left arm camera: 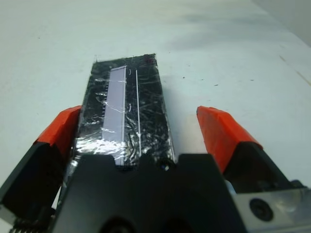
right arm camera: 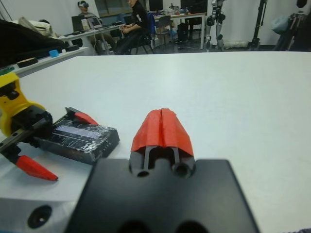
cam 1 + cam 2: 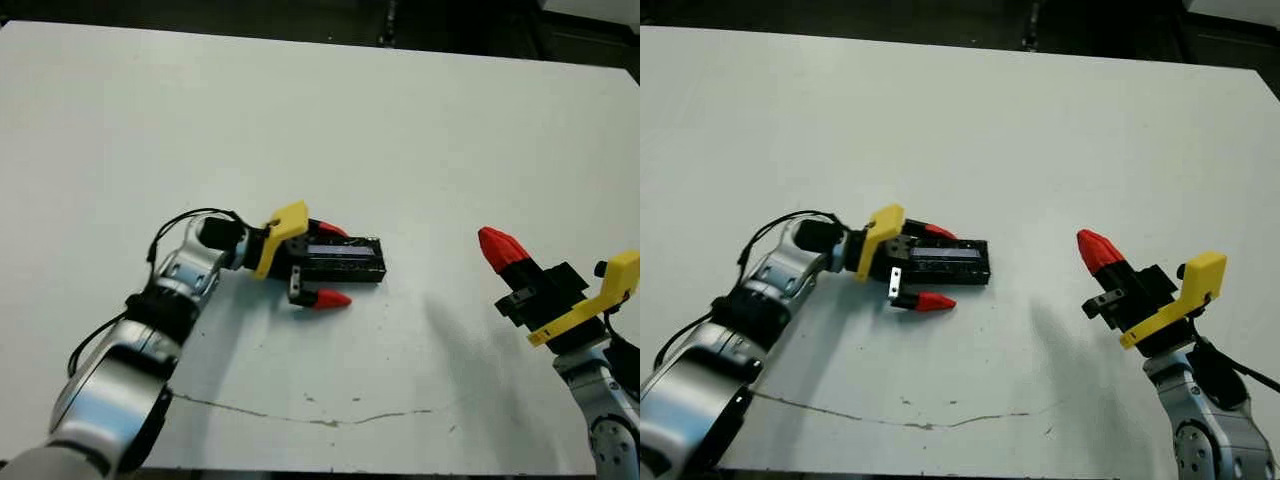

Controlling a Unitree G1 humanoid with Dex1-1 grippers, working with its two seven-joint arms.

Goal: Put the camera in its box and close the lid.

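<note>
Right gripper (image 3: 1095, 248): fingers pressed together, empty, raised off bench (image 3: 300, 120). Left gripper (image 3: 330, 265): fingers spread, straddling lid (image 3: 345, 260), which lies flat between them. Crack (image 3: 300, 415) on bench, nearer than both.

White desk (image 3: 300, 110): matte top, thin dark crack (image 3: 300, 415) near its front edge, a few small specks. Dark floor (image 3: 300, 15) beyond its far edge. Room behind (right wrist view only): long white tables (image 2: 58, 51) bearing small items, seated people (image 2: 133, 24), black chairs, tripod stands (image 2: 260, 24), pale wall.
</note>
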